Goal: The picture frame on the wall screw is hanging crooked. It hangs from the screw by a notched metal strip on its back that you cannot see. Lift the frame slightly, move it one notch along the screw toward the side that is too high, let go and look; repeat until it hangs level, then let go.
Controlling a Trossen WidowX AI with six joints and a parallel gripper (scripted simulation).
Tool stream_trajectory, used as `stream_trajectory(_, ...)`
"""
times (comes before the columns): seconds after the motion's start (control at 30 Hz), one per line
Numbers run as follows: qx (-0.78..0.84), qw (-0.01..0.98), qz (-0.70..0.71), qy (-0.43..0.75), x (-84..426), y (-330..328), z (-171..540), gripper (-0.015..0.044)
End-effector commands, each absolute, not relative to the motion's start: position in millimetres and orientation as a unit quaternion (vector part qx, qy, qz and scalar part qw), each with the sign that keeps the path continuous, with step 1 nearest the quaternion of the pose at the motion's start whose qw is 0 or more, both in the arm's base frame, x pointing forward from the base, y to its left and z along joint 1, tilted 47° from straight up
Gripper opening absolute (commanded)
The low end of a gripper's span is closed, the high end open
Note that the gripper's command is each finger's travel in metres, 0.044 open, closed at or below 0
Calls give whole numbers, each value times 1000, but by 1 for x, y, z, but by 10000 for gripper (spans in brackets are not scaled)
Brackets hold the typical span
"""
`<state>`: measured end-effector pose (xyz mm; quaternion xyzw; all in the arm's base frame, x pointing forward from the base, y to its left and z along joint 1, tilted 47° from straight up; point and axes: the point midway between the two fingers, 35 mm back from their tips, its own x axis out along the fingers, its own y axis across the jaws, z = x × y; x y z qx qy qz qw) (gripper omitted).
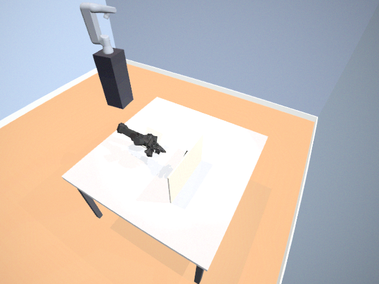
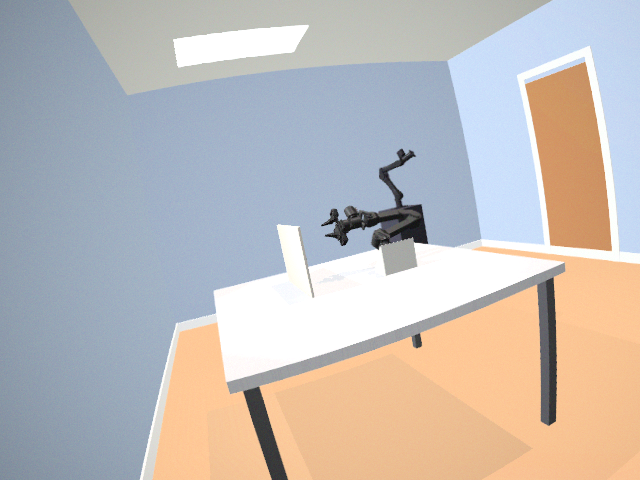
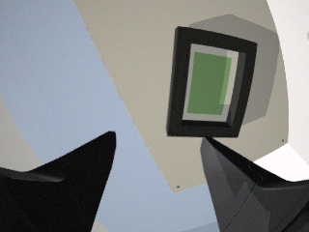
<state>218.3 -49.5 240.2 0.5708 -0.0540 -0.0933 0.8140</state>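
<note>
Black picture frame [image 3: 211, 84], green centre, seemingly pale mat; beige wall panel [image 3: 135, 39].

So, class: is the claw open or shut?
Open: in the wrist view the claw has a wide gap, with the picture frame beyond, untouched.

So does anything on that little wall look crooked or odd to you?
Yes. In the wrist view the dark picture frame with the green picture sits at an angle to the edges of the beige wall panel, so it hangs crooked. The gripper is open, short of it.
</note>
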Motion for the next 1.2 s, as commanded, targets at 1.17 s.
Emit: stream_trajectory(1.17, 572, 813, -91, -55, 327, -90, 212, 260)
